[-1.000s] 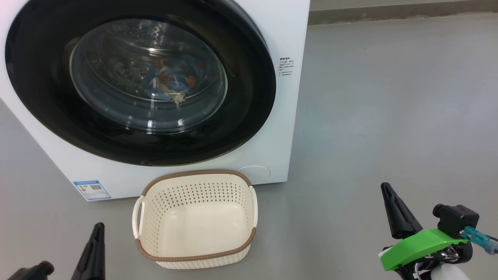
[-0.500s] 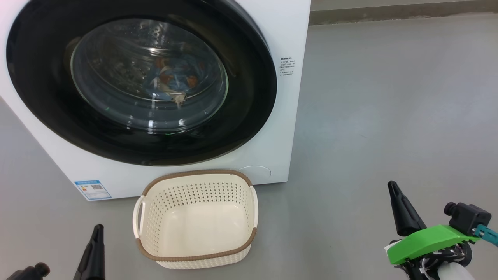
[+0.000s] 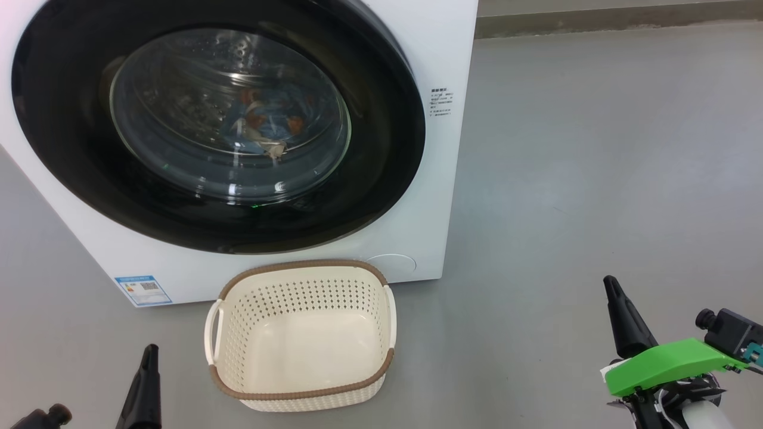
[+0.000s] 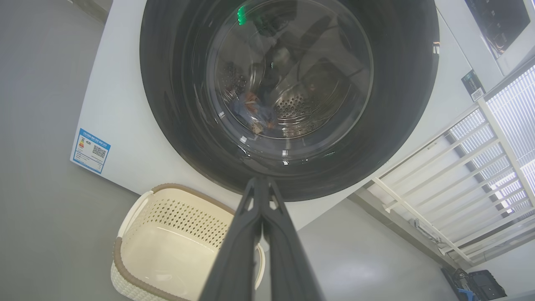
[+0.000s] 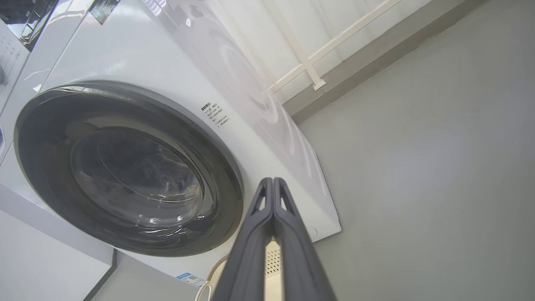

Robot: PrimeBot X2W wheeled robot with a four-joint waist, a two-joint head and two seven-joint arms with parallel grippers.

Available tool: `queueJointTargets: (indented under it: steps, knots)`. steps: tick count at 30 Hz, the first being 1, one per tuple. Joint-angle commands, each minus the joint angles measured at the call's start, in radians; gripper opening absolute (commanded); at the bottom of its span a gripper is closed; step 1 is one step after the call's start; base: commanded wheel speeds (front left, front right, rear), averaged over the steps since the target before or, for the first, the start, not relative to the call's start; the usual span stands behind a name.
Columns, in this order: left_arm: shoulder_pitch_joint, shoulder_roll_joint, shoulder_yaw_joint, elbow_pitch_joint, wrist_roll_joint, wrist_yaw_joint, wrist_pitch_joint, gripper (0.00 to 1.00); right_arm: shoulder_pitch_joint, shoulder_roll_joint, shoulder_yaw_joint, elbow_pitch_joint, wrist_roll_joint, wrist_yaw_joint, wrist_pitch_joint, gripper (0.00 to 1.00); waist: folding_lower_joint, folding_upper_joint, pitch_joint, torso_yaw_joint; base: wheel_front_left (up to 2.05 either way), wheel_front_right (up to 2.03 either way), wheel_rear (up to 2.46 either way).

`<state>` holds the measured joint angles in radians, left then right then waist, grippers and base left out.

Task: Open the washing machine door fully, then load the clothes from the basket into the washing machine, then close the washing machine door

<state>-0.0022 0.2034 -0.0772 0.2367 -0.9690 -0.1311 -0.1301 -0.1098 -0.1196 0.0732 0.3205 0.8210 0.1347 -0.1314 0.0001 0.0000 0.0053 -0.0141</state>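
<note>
The white washing machine has its round black-rimmed door lying flush against its front. Through the glass I see the light blue clothes with orange figures inside the drum, also in the left wrist view. The cream basket stands on the floor before the machine with nothing in it. My left gripper is low at the bottom left, shut, fingers pressed together. My right gripper is at the lower right, away from the machine, shut and holding nothing, fingers touching.
Grey floor spreads to the right of the machine up to a wall base. A white railing runs beside the machine. A blue label sticker marks the machine's lower left front.
My right gripper has drifted to the right and slightly up in the head view. The left gripper, basket and door have stayed put.
</note>
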Motion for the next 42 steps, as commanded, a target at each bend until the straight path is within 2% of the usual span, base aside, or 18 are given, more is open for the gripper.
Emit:
queueJointTargets:
  steps: [1,42]
  knots:
    - [-0.046,0.013,0.027,-0.015,-0.022,0.0,0.008,0.0,-0.021,-0.006,-0.007,-0.031,0.026,-0.001,0.006,0.0,-0.0001,0.0,0.0,0.0,0.0,0.0,0.0]
    - [-0.077,-0.072,0.111,-0.003,-0.342,0.0,0.129,0.0,-0.009,0.031,-0.097,-0.054,0.421,-0.003,0.127,0.0,-0.0001,0.0,-0.001,0.007,0.0,0.0,0.0]
